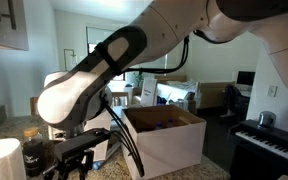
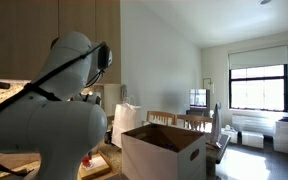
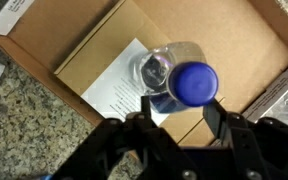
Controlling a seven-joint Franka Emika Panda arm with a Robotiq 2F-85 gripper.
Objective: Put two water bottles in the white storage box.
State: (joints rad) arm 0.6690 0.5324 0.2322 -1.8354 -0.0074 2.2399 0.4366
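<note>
1 water bottle (image 3: 189, 82) near open tool (image 3: 180, 115), over open cardboard tray (image 3: 246, 40), walls well clear.

Reaches forward with bulky white jointed arm (image 1: 84, 75), elbow bent, points black two-fingered gripper (image 3: 178, 106) straight down, holds fingers (image 3: 144, 118) apart; grip unclear.

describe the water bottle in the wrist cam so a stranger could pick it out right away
In the wrist view, start at the big open box with the brown cardboard inside. A white printed sheet lies on a smaller cardboard box inside it, and the water bottle shows at that sheet's edge, just beyond the gripper. Nothing else in the box has its clear body and round blue cap.
</note>
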